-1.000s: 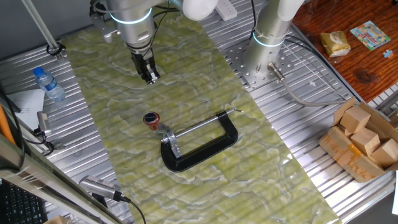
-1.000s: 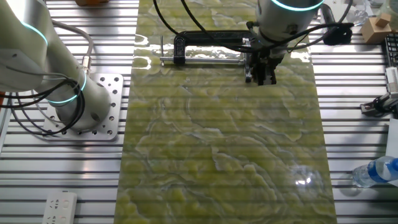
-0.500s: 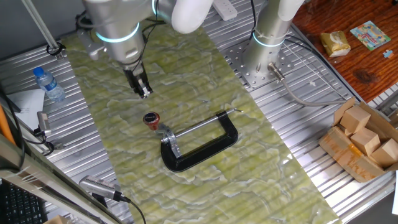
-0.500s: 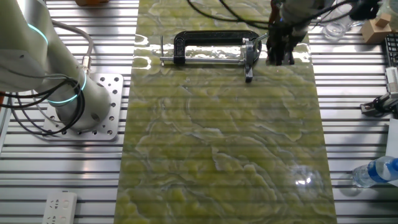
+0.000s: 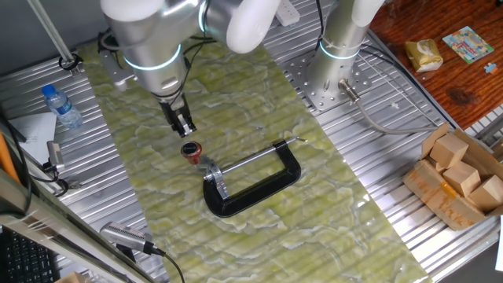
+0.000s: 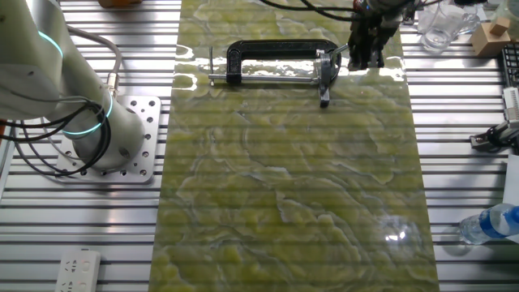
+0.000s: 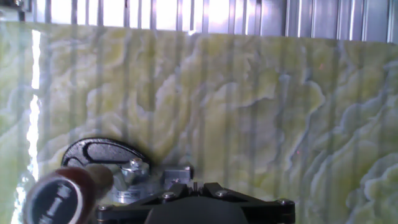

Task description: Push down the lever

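The lever point(image 5: 200, 158) is a short silvery arm with a red knob point(image 5: 190, 150), standing up from the left end of a black C-shaped clamp point(image 5: 263, 189) on the green mat. My gripper point(image 5: 185, 129) hangs just beyond the knob, a little above it, with its fingers together and nothing between them. In the other fixed view the gripper point(image 6: 364, 58) is to the right of the lever point(image 6: 324, 81), hiding its end. In the hand view the knob point(image 7: 59, 196) sits at the lower left, left of my shut gripper point(image 7: 194, 184).
A second arm's base point(image 5: 334, 71) stands on the metal table behind the green mat point(image 5: 236, 86). A water bottle point(image 5: 59, 106) lies at the left, and a cardboard box of wooden blocks point(image 5: 460, 177) sits at the right. The clamp's long steel rod point(image 5: 259, 157) runs rightward.
My gripper has travelled from farther back over the mat toward the clamp, ending close beside the red knob. The clamp and lever have not moved.
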